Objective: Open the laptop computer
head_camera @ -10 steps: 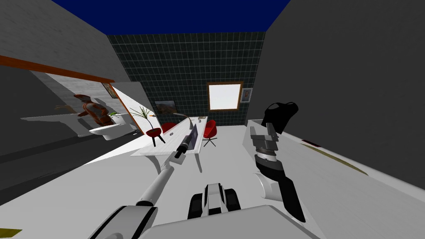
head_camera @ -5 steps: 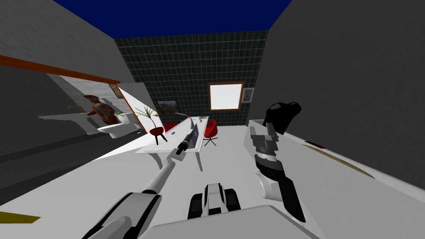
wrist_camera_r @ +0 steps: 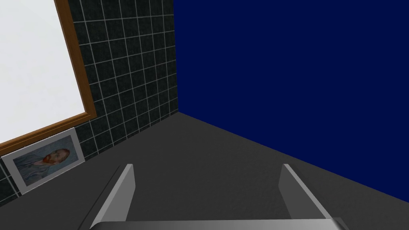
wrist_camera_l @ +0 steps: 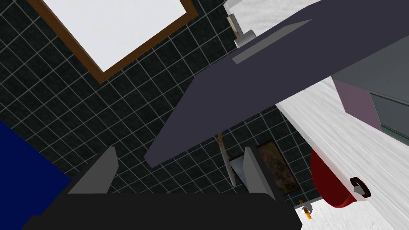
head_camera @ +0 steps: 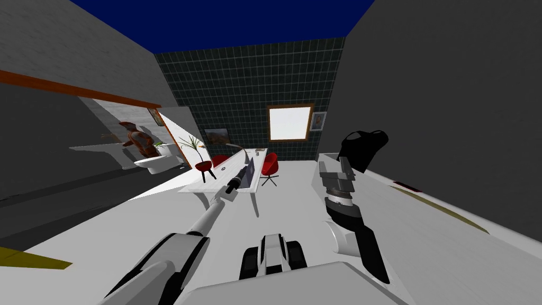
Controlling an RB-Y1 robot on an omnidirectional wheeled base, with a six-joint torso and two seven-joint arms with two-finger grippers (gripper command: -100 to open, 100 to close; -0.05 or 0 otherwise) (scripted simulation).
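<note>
1. Laptop [head_camera: 249, 172] position: it is found on the long white desk [head_camera: 211, 181], close to the desk's right-hand edge in the head view, ahead of the robot.
2. Its lid is seen raised steeply off the desk top, so the laptop is already partly open. The face turned toward the head camera is drawn in a dull blue-grey.
3. In the left wrist view the lid [wrist_camera_l: 247, 80] is shown as a flat, matte slab of dark violet-grey. A narrow strip of paler grey [wrist_camera_l: 271, 42] is set near one of its edges.
4. A grey panel with a mauve patch [wrist_camera_l: 357, 102] is seen just beside the lid, over the desk top. Whether this is the keyboard half cannot be told.
5. The left gripper [wrist_camera_l: 178, 149] is held at the lid's near corner, at the end of the outstretched left arm. Its fingers [wrist_camera_l: 100, 175] are spread wide. The lid's corner lies in the gap between them, and no contact with either finger can be made out.
6. The right gripper [head_camera: 332, 163] is held raised at the robot's right side, well apart from the desk. Its fingers are likewise spread wide, with nothing gripped.
7. A curved desk lamp [head_camera: 236, 148] is seen on the desk beyond the laptop. A plant in a red pot [head_camera: 204, 166] is placed toward the desk's left side, and a red chair [head_camera: 270, 164] is set near the desk's far right.
</note>
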